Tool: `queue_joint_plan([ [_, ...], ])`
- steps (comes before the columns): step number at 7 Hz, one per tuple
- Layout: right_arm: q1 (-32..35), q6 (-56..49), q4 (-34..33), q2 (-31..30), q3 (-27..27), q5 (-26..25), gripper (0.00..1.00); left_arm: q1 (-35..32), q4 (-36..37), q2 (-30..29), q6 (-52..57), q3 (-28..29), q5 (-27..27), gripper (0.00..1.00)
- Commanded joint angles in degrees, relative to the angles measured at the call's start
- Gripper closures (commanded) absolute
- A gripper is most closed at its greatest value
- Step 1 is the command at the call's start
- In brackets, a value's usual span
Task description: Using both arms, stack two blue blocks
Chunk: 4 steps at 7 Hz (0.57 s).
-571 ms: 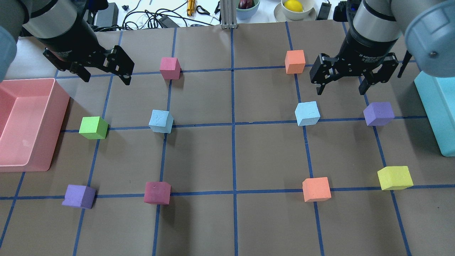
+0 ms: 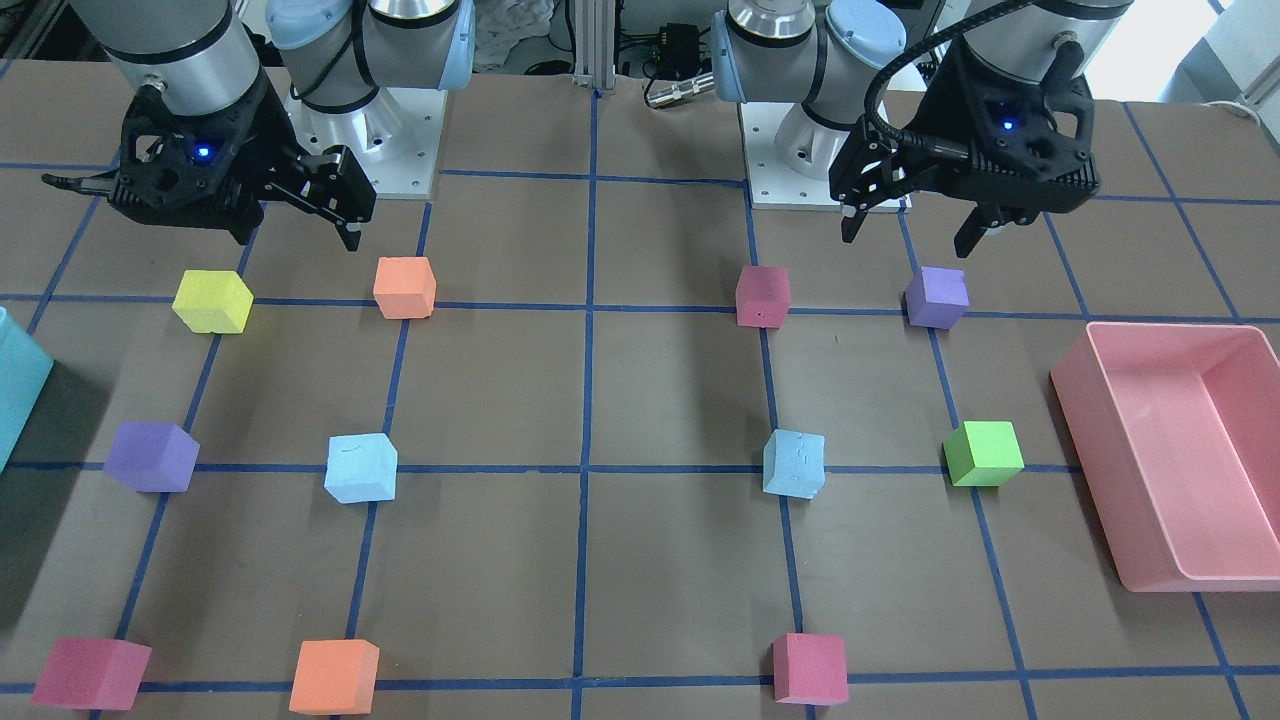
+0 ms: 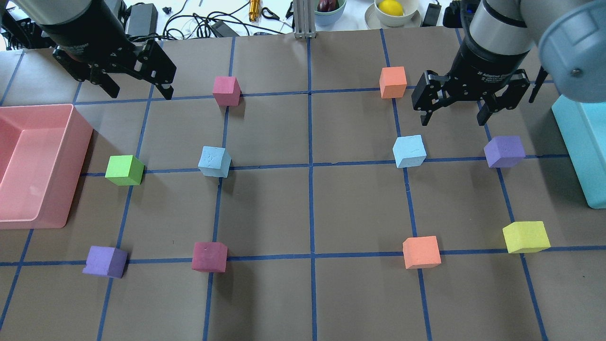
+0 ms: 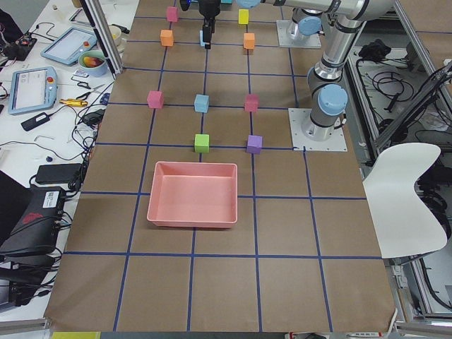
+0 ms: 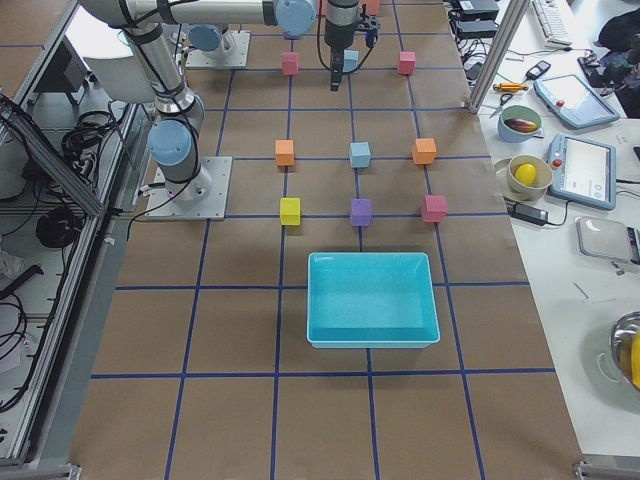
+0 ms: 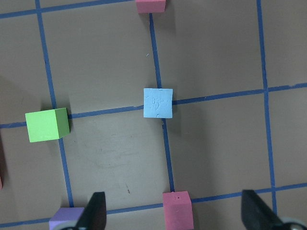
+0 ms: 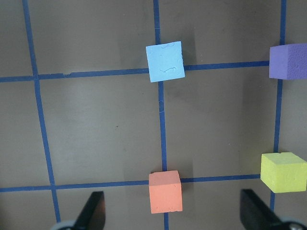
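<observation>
Left hand [image 3: 142, 94] has shifted a little toward the far edge vs 0.6 s back. Part of that could be lift; the overhead view can't separate the two. Right hand [image 3: 453, 121] stayed still. No cube moved.

Both hands are spread wide and empty, hanging above the worktop [image 3: 355, 213] and touching nothing.

Left blue block [image 3: 214, 162]: on a grid crossing in the left half, nearer than the left hand and to its right, well apart from it. Left wrist view has it roughly centred ahead of the fingers. Green block [image 3: 124, 170] is its left neighbour, not touching.

Right blue block [image 3: 409, 151]: on a grid crossing in the right half, just on the near side of the right hand and a bit left of its centre line. Purple block [image 3: 504, 151] is to its right and orange block [image 3: 393, 82] on its far side, both apart from it.

Read: stack not started. Both blues sit on the worktop, well apart from each other. The shift looks like repositioning, not a descent, and neither hand is over its cube yet. Right hand has the shorter move. The foam looks dented, so square the grip before closing.
</observation>
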Motion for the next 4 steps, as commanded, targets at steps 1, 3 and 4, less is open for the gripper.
queue_joint_plan([
  [1, 0.18, 0.03, 0.03, -0.07, 0.17, 0.08, 0.0, -0.22, -0.25, -0.14, 0.07, -0.09, -0.09, 0.0],
  [3, 0.19, 0.03, -0.49, 0.89, 0.87, 0.6, 0.0, -0.22, 0.44, -0.74, -0.01, -2.19, -0.18, 0.0],
  [4, -0.16, 0.03, -0.93, 2.29, 0.97, 0.43, 0.0, -0.31, 3.23, -0.58, 0.07, -4.64, -0.01, 0.0],
])
